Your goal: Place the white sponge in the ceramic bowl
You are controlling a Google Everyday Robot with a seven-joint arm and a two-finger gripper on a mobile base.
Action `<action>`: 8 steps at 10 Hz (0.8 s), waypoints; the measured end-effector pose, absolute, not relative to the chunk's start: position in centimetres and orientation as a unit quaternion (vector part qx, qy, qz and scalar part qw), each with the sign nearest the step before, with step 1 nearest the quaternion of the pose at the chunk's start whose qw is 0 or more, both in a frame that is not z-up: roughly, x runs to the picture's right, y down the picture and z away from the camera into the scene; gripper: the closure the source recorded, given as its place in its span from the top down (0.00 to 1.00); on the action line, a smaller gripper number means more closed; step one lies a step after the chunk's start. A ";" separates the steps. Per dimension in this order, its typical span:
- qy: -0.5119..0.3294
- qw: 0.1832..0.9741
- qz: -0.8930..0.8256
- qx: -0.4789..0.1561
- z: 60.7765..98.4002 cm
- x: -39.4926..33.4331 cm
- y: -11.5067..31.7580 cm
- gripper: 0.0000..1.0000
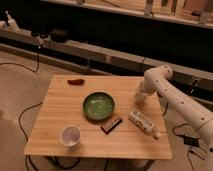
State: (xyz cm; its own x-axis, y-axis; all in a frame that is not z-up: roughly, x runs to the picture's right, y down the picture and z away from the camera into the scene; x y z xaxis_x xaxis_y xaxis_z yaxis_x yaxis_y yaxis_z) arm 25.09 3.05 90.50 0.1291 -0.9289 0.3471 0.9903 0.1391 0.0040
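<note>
Standing near the middle of a light wooden table [55,120], a round, shallow, glossy green ceramic bowl [98,106] with a darker rim is seen upright, and nothing can be made out inside it. A small white cup [70,135] is placed toward the table's front left corner, well apart from the bowl. Just beside the bowl's front right edge a dark brown flat bar [111,123] is laid at a slant, and to the right of that a long white labelled bottle [143,123] is laid on its side, also at a slant. A small dark red object [76,81] is found near the far left edge.

A white jointed robot arm [175,97] is reached in from the right, bent at an elbow above the table's far right corner. The two-finger gripper [139,97] is held low over the right part of the tabletop, to the right of the bowl and behind the bottle, with its fingers drawn together. The white sponge cannot be picked out anywhere on the table, and whether it is pinched in the gripper cannot be told.
</note>
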 end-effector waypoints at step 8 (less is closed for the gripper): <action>-0.265 0.596 -0.757 -0.040 92.1 5.8 1.0 0.06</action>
